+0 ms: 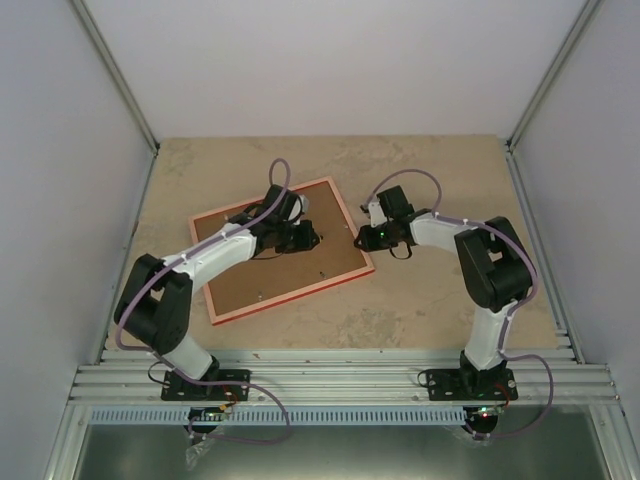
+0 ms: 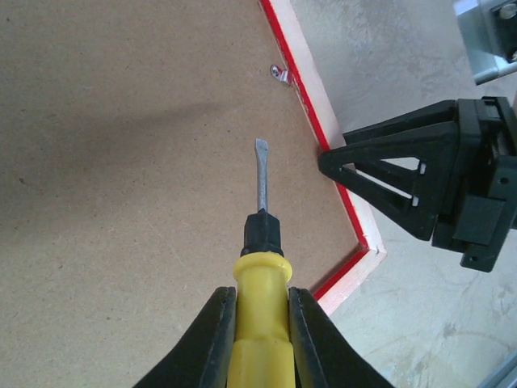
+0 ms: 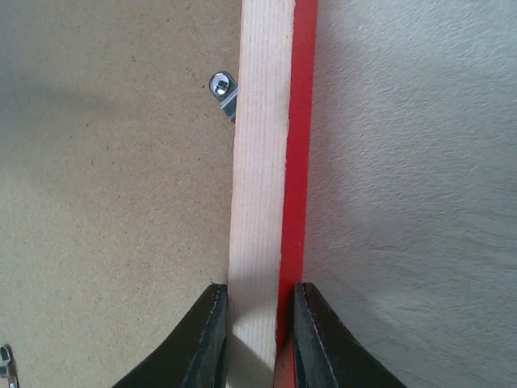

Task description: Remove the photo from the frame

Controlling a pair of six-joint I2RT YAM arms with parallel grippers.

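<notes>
The left pincer (image 2: 261,303) grips a yellow screwdriver (image 2: 260,242), right pincer (image 3: 258,289) clamps the frame (image 3: 262,145) rim; photo hidden underneath

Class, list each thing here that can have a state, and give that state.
frame, face down, back up.
backing board, seated in frame.
screwdriver, held, tip over the board.
left claw, shut on screwdriver.
right claw, shut on frame rail.
metal clip, in place beside rail.
</notes>
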